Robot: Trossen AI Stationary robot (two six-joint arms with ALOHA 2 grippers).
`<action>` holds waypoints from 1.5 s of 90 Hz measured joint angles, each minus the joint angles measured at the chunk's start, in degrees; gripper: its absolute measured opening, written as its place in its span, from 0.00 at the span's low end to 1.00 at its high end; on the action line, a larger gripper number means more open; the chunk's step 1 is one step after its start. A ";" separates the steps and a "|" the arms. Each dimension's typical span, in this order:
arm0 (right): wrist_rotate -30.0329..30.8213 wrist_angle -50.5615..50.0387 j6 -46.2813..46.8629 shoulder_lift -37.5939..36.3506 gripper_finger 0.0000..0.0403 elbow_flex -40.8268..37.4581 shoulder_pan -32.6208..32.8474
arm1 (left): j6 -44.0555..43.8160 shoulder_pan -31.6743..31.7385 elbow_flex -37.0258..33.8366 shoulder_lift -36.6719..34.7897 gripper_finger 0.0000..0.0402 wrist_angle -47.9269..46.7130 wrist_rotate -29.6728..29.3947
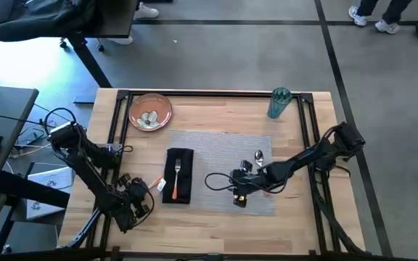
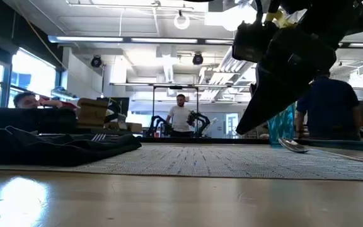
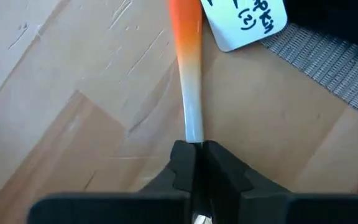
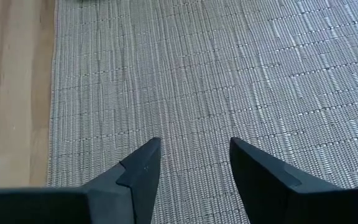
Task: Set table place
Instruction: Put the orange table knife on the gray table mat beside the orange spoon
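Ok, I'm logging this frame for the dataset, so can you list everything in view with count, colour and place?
table: one, light wood with black rail frame, under everything.
placemat: one, grey woven, centre of the table.
napkin: one, black, on the placemat's left edge.
fork: one, metal with orange handle, lying on the napkin.
spoon: one, metal bowl, on the placemat's right part.
plate: one, orange-brown, far left of the table, pale items in it.
cup: one, teal, far right of the table.
orange-handled utensil: one, on bare wood left of the napkin.
left gripper: fingers shut on that utensil.
right gripper: fingers open, over the placemat.
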 joint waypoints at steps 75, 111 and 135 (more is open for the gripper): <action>0.03 0.00 -0.88 0.00 0.43 0.00 0.00 | 0.56 -0.17 7.20 0.43 0.00 -10.50 1.55; 0.04 0.00 -1.36 0.00 0.43 -0.02 0.00 | -2.27 0.35 7.29 -4.93 0.01 -11.01 -3.31; 0.20 0.04 -1.94 0.00 0.43 -0.02 0.00 | -3.19 3.09 2.93 -18.26 0.22 -9.50 -2.11</action>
